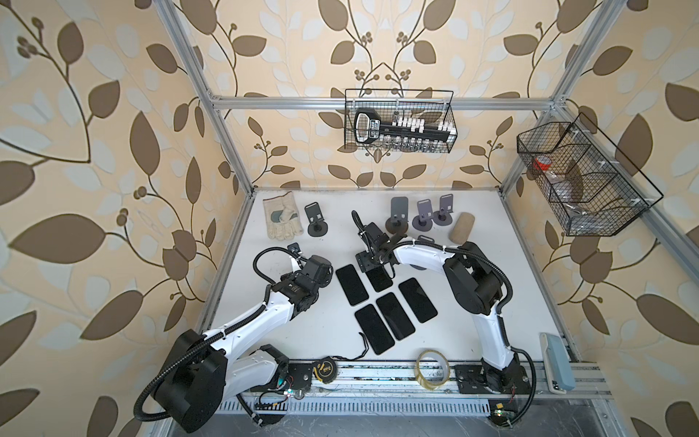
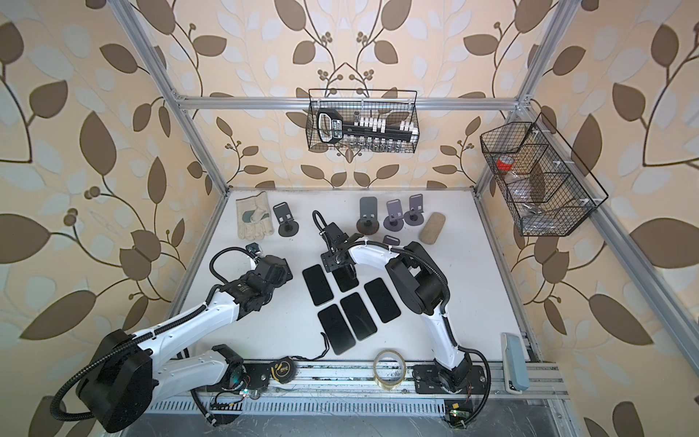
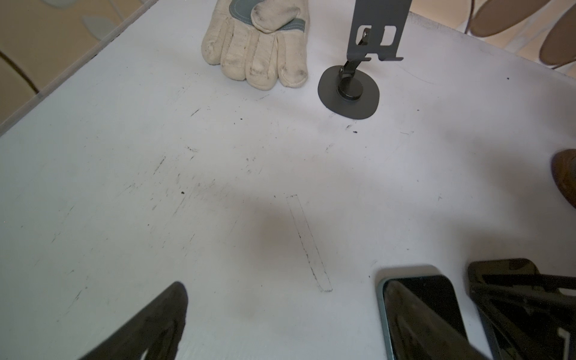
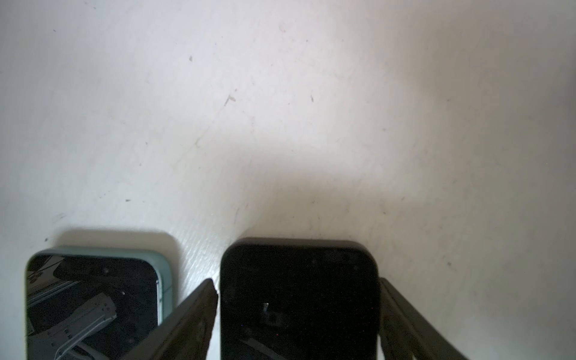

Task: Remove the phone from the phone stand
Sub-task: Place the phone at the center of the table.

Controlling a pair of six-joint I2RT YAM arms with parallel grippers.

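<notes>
Phone (image 1: 380, 280), black, lies flat on the white surface (image 1: 321, 340) in a cluster of five, off any stand. From the left, a work glove (image 1: 281, 219) lies at the back. Just beside it a dark phone stand (image 1: 316, 221) is upright with its plate bare. Nearer, the left hand (image 3: 285, 286) hovers spread wide, gripping nothing, just beside a teal-cased phone (image 4: 93, 296). Next along, the right hand (image 4: 297, 280) straddles the black phone, one finger along each long side. A sliver of surface shows between one finger and the phone's edge, so the jaws look parted rather than clamped. Behind it, toward the back right, are three more stands (image 1: 425, 217).
</notes>
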